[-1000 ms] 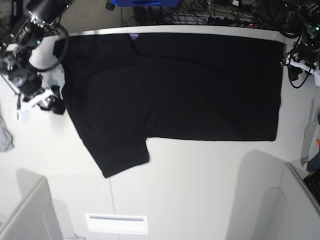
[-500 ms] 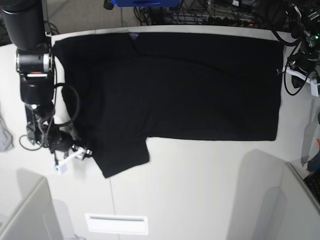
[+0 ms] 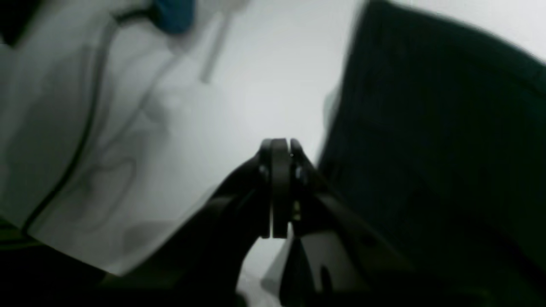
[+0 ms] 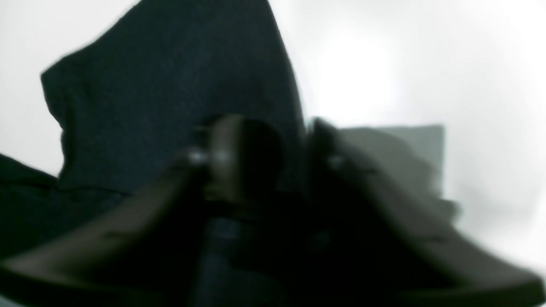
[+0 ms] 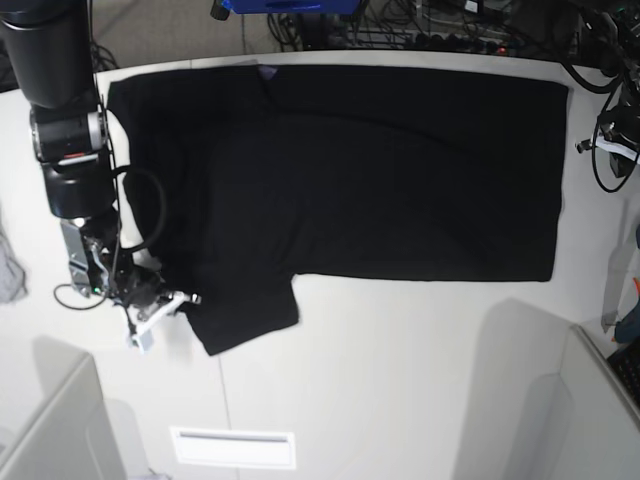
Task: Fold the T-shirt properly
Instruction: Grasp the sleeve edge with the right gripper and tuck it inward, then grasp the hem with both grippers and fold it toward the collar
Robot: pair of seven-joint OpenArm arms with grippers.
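The black T-shirt lies spread flat on the white table, plain side up, with one sleeve sticking out toward the front left. My right gripper is low at that sleeve's left edge. In the blurred right wrist view its jaws stand apart, with the sleeve cloth under and between them. My left gripper is off the shirt's right edge. In the left wrist view it is shut and empty over bare table, with the shirt's edge just to its right.
A small grey cloth scrap lies at the left edge. Cables and a blue object run along the back. Grey partitions stand front left and front right. A white label is at the front.
My right arm has swung from the back left corner down along the shirt's left side to the sleeve. My left gripper has drifted a little right, away from the shirt's edge.
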